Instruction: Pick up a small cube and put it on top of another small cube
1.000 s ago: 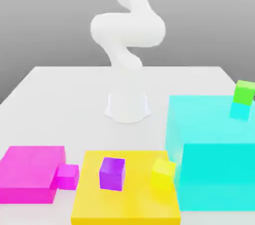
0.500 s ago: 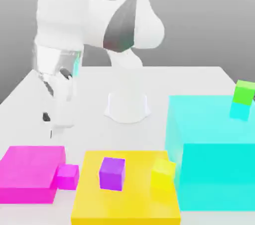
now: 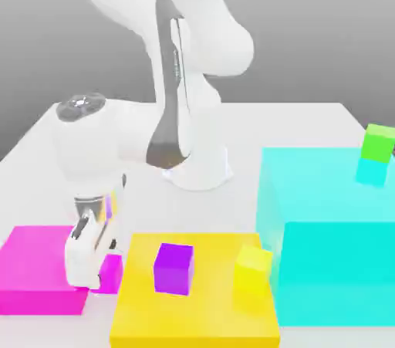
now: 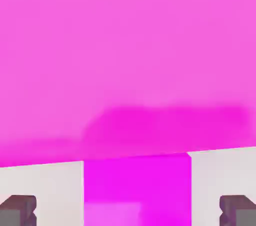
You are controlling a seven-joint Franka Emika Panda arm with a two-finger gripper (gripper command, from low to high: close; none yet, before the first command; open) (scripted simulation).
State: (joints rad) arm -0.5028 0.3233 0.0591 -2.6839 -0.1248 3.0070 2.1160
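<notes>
Where the magenta slab [image 3: 35, 269] lies at the table's [image 3: 231, 219] front corner on the exterior view's left, the gripper [image 4: 128, 215] hovers low with its jaws spread wide; the magenta-pink cube [image 4: 165, 185] sits between them, ungripped, beside the slab's edge nearer the yellow slab [image 3: 216, 315]. On that yellow slab rest a purple cube [image 3: 173, 269] and a yellow cube [image 3: 253, 269]; a green cube [image 3: 378, 143] sits near the far edge of the cyan block [image 3: 332, 269].

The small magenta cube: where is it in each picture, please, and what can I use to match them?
Exterior view: small magenta cube, lower left, beside the gripper.
Hand view: at the picture's edge, between the two open fingertips.
Shared landmark: the large magenta slab, next to the cube.
</notes>
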